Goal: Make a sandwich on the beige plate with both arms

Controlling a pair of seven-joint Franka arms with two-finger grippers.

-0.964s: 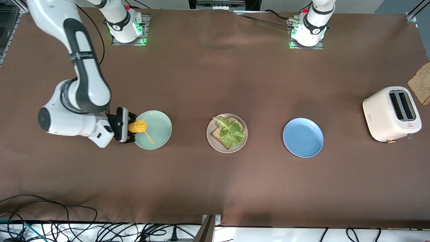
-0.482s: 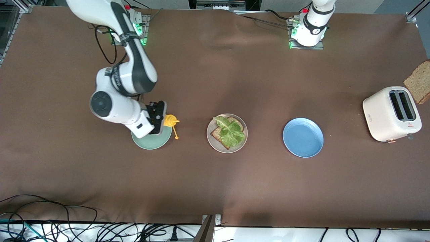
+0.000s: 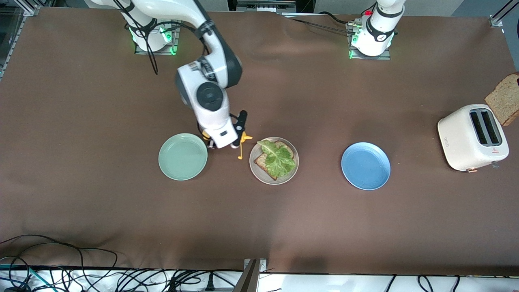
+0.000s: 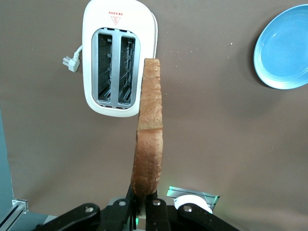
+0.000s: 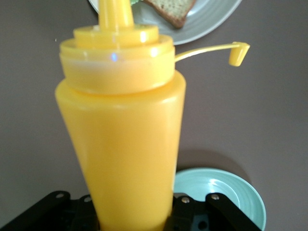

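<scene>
Beige plate (image 3: 254,170) sits mid-tabletop, nearest the front camera of the task items, carrying one wholegrain bread slice (image 3: 264,162) with a lettuce leaf (image 3: 278,157) on top. No orange-red layer and no top slice on it yet, so the sandwich looks roughly half built. Mint green plate (image 3: 183,156) and blue plate (image 3: 365,166) flank it, both bare. Right gripper (image 3: 234,138) hangs over the tabletop between the mint and beige plates, clamped on a yellow squeeze bottle (image 5: 122,130), cap dangling; sauce appears to be the next step. Toaster (image 3: 472,137) stands at the left arm's end. Left gripper (image 4: 142,208) holds the second bread slice (image 4: 148,130) edge-up above the toaster.
</scene>
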